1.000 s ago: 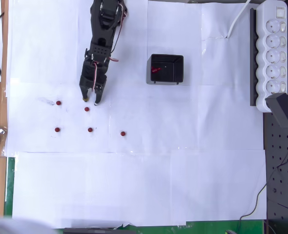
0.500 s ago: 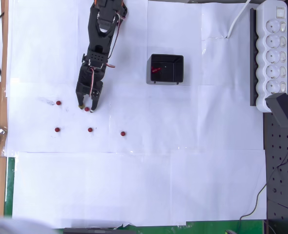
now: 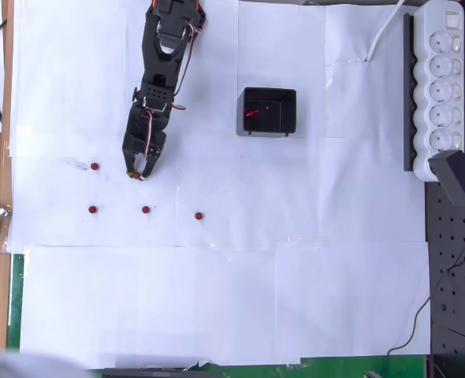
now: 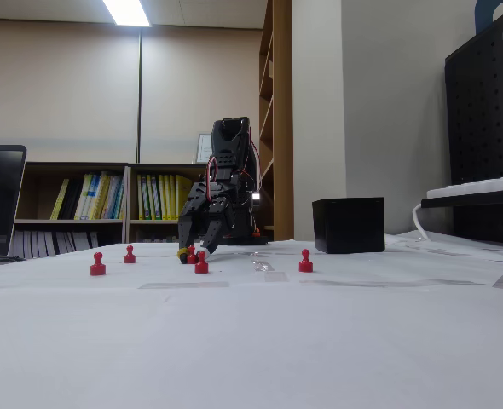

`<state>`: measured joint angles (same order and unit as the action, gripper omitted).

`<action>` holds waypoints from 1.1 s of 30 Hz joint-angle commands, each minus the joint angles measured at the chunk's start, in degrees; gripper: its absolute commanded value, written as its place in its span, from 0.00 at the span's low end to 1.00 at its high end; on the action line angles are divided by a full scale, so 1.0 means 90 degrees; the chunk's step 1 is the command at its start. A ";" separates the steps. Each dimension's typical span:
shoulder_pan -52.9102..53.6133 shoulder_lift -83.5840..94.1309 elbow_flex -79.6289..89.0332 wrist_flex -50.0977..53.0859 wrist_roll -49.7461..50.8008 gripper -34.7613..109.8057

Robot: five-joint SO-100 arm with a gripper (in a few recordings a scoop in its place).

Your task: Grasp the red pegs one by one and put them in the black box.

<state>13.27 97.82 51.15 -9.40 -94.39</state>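
The step in hand is the pick of one more peg: the end effector [image 3: 138, 174] is down at the table [image 3: 240, 299] with its fingertips drawn in around a red peg [image 4: 191, 255], which in the overhead view shows as a small red spot right between the tips. The jaws look nearly closed on it, and in the fixed view the tips sit at the level of the peg's base, so I judge the grip to be made or all but made (whether it is firm cannot be read from here). Four other red pegs stand loose on the white paper: one to the left of the end effector [image 3: 94, 166] in the overhead view, and a lower row of three [image 3: 92, 209], [image 3: 145, 209], [image 3: 198, 215], all apart from one another. The black box [image 3: 269, 111] stands well to the right of the end effector in the overhead view, and something red already lies in its left corner [image 3: 251, 113]. The next move calls for a straight lift that keeps the peg pinched, then a swing to the right over the box's open top before the jaws let go.
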 commanded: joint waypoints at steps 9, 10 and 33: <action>-0.1240 -0.2324 0.2246 0.6426 -0.1895 0.24; -0.1416 -0.2490 0.2500 0.6934 -0.2061 0.24; -0.6436 -0.2559 0.5117 1.1025 -0.5186 0.24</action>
<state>-40.96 72.77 90.79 90.53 -137.99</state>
